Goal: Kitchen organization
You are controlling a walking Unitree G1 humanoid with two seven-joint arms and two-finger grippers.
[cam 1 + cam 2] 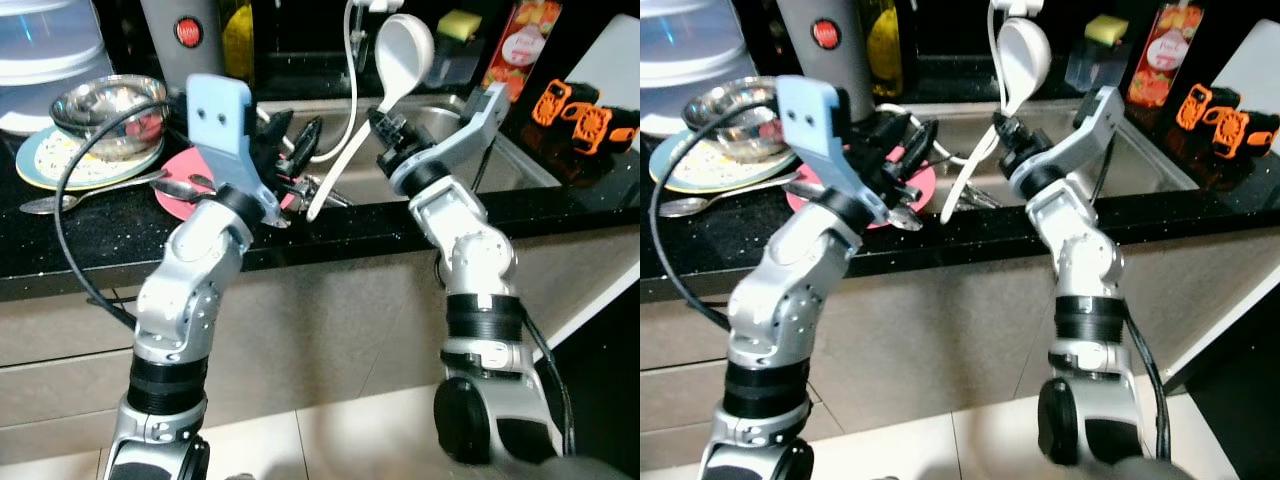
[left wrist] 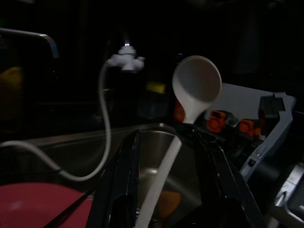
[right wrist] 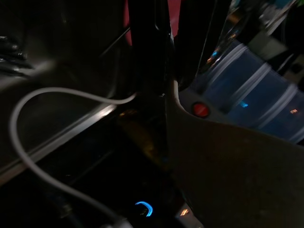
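Note:
A white ladle [image 1: 403, 48] stands bowl-up over the near edge of the steel sink [image 1: 520, 165], its long handle slanting down to the left. My right gripper [image 1: 383, 122] is shut on the handle just under the bowl. My left gripper [image 1: 300, 165] is open at the handle's lower end. In the left wrist view the handle [image 2: 159, 180] runs between the two spread black fingers [image 2: 121, 185] without touching them. The right wrist view is dark, with the ladle's pale bowl [image 3: 228, 166] close in front.
On the black counter to the left lie a pink plate [image 1: 180, 195], a spoon [image 1: 60, 203], and a steel bowl [image 1: 105, 105] on a blue-rimmed plate [image 1: 45, 165]. A white hose [image 1: 350, 80] hangs into the sink. Orange-black items [image 1: 580, 110] sit at the right.

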